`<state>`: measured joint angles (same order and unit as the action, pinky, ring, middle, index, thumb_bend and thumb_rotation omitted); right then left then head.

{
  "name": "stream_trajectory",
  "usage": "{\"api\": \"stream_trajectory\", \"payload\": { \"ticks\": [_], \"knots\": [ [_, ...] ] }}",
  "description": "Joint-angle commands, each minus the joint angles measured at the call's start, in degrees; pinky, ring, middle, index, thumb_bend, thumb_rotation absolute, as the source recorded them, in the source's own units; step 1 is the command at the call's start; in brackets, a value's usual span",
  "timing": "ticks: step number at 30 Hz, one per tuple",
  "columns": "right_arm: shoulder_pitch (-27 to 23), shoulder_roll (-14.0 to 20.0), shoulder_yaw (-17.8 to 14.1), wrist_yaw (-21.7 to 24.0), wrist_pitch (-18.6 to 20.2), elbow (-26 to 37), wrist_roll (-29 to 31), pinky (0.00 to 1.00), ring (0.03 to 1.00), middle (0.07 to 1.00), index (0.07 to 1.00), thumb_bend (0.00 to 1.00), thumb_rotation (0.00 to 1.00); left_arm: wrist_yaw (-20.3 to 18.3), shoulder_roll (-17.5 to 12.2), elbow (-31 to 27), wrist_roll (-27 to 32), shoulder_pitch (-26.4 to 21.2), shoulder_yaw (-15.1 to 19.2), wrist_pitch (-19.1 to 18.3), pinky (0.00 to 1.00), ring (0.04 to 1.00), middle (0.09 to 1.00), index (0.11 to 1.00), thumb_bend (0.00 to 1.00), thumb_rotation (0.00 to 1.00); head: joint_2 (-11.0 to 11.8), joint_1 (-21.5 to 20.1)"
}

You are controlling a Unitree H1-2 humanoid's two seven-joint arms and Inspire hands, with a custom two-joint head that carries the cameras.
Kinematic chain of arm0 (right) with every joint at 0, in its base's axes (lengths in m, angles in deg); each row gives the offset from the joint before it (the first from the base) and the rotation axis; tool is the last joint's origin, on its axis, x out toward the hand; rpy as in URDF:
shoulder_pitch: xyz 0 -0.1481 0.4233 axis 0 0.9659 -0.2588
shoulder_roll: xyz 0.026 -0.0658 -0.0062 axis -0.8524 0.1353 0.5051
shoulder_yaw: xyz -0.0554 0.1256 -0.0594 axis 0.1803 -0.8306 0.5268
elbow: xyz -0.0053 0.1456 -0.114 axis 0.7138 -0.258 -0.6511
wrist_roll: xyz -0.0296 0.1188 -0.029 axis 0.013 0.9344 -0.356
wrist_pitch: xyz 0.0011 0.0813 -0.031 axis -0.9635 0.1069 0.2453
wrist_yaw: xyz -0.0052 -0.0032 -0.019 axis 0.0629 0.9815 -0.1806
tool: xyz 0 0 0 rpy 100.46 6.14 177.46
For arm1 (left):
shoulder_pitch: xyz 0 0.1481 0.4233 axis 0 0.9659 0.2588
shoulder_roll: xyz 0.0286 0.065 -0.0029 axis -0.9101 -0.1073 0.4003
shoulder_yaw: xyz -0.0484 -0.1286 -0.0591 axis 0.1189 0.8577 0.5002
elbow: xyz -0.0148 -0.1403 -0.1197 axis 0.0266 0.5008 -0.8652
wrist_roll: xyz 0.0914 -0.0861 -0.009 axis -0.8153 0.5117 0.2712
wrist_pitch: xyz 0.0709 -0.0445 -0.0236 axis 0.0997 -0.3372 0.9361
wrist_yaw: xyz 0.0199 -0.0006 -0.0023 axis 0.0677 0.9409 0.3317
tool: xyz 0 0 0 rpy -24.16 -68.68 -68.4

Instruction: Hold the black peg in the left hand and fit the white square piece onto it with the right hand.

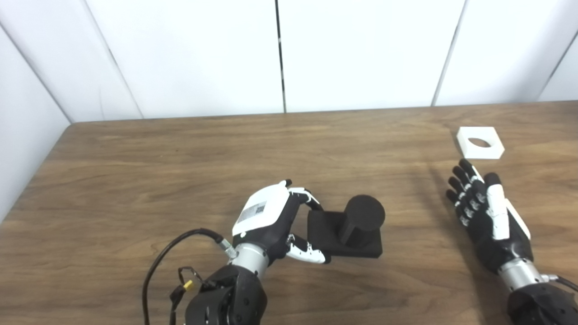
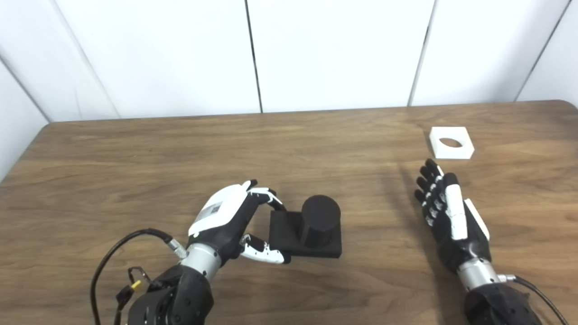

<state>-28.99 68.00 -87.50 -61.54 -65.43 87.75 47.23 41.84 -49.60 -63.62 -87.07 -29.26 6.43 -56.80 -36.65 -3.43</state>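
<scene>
Peg: black peg [image 1: 356,221], a short round post standing upright on a flat square black base, resting on the wooden table [image 1: 180,158] near its front, about mid-width.
Left hand: left hand [image 1: 275,221] at the base's left edge, fingers curled over the far-left corner, thumb reaching along the near-left edge. It brackets the base; can't tell if it's actually clamped or only touching. Base looks flat on the table, not lifted.
Why there: gripping the base leaves the post free all round, so nothing blocks the piece coming down over it.
Piece: white square piece [image 1: 479,142], flat on the table at far right, round hole facing up. Well apart from the peg.
Right hand: right hand [image 1: 485,216] holds nothing, fingers straight and close together pointing away toward the piece, thumb alongside. Fingertips near the piece but short of it, no contact.
Stage: early, I'd judge. Peg is being secured, piece not yet picked up.
Next: right hand needs to reach further out and pinch the piece by its edges, keeping the hole clear.
Risk: the piece is thin and lies flat, so fingers may push it along the table instead of getting under an edge.
</scene>
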Motion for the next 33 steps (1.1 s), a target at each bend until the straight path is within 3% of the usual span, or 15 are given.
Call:
{"api": "stream_trajectory", "payload": {
  "ticks": [1,9,14,22,33],
  "knots": [
    [-1.59,0.07,0.11,0.42,-1.76,1.37,0.11,1.00,1.000,1.000,1.000,0.54,1.00,1.26,1.02,-1.34,-1.10,-1.93,0.44,1.31,1.00,1.000,0.874,0.484,0.51,0.06,-0.06,-0.05],
    [-1.45,1.02,-0.02,0.69,-1.44,1.73,0.06,1.00,1.000,1.000,1.000,0.55,1.00,1.72,0.10,1.28,-2.32,-1.86,1.89,1.65,1.00,1.000,0.887,0.483,0.51,0.06,-0.21,0.31],
    [-1.49,1.90,-0.09,1.15,-1.12,1.77,0.25,1.00,1.000,1.000,1.000,0.55,1.00,0.87,0.45,3.28,-4.62,-1.38,2.57,0.77,1.00,1.000,0.944,0.485,0.51,0.06,-0.46,0.53],
    [-1.70,2.65,-0.39,1.36,-0.77,1.68,0.62,1.00,1.000,1.000,1.000,0.54,1.00,4.20,-0.15,6.08,-6.45,-0.68,2.32,1.90,1.00,1.000,0.998,0.484,0.51,0.05,-0.50,0.81],
    [-1.81,3.03,-0.67,1.47,-0.33,2.25,1.17,1.00,1.000,1.000,1.000,0.55,1.00,5.34,-0.69,12.27,-4.65,-0.20,4.65,-0.21,1.00,1.000,0.989,0.485,0.51,0.06,-0.84,0.97]
  ]
}}
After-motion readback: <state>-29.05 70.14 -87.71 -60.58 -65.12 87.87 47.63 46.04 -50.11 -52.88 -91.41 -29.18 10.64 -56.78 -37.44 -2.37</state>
